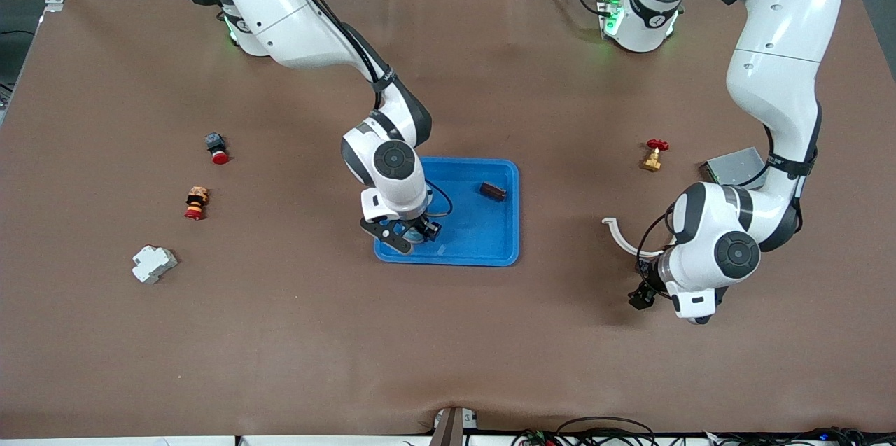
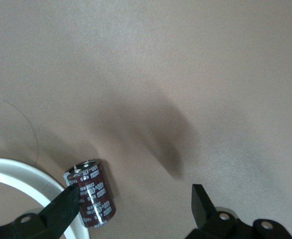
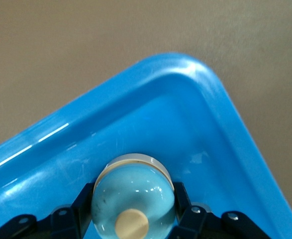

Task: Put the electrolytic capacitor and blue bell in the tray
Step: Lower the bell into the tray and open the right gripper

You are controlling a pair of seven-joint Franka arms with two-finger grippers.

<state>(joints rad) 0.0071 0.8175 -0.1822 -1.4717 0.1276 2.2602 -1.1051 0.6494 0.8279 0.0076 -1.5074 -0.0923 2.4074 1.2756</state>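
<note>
The bell point(image 3: 133, 199) sits pinched between the right arm's fingers point(image 3: 81, 204), which are closed tight on its sides, low over the tray point(image 1: 514, 173) at its seven o'clock corner. Its dome and cream button face up toward the wrist, so I judge its axis to run roughly upright, in line with the fingers. It hangs very near the curved rim, and that is the worry: let go here, the round dome could catch the wall, tip and roll, or slip out over the edge. A dark brown part point(image 1: 492, 191) already lies in the tray at about one o'clock. The capacitor point(image 2: 91, 191) is out on the counter point(image 1: 280, 334), at roughly four o'clock from the tray, just beside a white ring point(image 2: 16, 172). It seems to lie on its side, terminal end pointing away from the wrist and long axis running back toward it, though I cannot be sure. The left arm's fingers point(image 2: 61, 206) are spread wide and empty, one tip right at the capacitor, the other well apart. Closing off-centre like that could shove the cylinder and roll it away, or snag the ring.
</note>
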